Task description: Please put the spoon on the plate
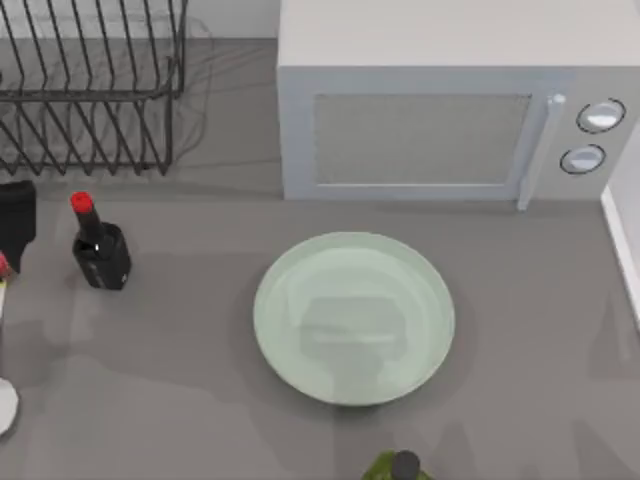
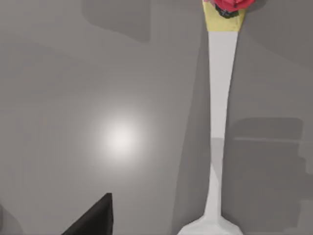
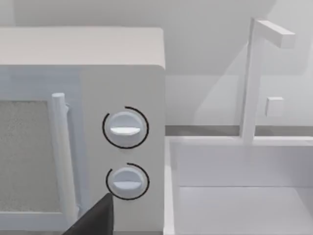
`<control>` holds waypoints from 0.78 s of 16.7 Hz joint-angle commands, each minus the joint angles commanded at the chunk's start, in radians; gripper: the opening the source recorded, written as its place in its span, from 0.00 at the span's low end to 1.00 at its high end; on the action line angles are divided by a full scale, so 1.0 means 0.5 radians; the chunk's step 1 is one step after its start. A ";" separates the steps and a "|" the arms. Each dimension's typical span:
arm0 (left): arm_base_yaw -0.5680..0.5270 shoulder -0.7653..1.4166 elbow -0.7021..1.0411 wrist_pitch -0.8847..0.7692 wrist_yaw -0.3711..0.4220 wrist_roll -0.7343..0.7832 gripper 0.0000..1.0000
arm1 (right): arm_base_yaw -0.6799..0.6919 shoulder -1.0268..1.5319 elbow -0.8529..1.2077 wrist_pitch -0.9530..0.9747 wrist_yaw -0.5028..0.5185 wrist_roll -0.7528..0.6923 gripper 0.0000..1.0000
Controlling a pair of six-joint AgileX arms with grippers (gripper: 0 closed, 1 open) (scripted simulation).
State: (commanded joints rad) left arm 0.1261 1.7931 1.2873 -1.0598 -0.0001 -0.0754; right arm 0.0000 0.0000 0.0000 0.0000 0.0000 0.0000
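The spoon (image 2: 217,122) lies flat on the grey table (image 1: 180,340) at its far left side; in the left wrist view its thin pale handle runs straight between the red knob at one end and the start of the white bowl at the other, and in the top view a sliver of that bowl (image 1: 5,405) shows at the left border, with a speck of red further up the same border. It is well apart from the plate (image 1: 354,318), which sits bare in the middle of the table, so the task is, by my reckoning, at its start: the spoon has not been lifted. The left claw (image 2: 93,220) hangs above the table just beside the handle, one dark fingertip showing; I cannot tell whether it is spread or pressed together. The camera looks straight down along the handle, which suggests the arm is lined up for a grip across that narrow shaft, the easiest part to pinch. The right claw (image 3: 95,218) is parked at the right, facing the microwave (image 1: 440,100) dials and a white sink, and I cannot tell its spread either. A dark bottle (image 1: 98,248) with a red cap stands between spoon and plate, so a carry to the right should pass clear of it.
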 joint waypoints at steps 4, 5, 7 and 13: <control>-0.007 -0.006 -0.006 0.005 0.000 0.000 1.00 | 0.000 0.000 0.000 0.000 0.000 0.000 1.00; -0.007 -0.004 -0.011 0.010 0.000 0.000 1.00 | 0.000 0.000 0.000 0.000 0.000 0.000 1.00; -0.001 0.021 -0.079 0.083 0.000 -0.001 1.00 | 0.000 0.000 0.000 0.000 0.000 0.000 1.00; 0.026 0.182 -0.442 0.604 -0.002 0.022 1.00 | 0.000 0.000 0.000 0.000 0.000 0.000 1.00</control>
State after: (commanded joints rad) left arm 0.1390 1.8844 1.0663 -0.7576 -0.0010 -0.0643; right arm 0.0000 0.0000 0.0000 0.0000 0.0000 0.0000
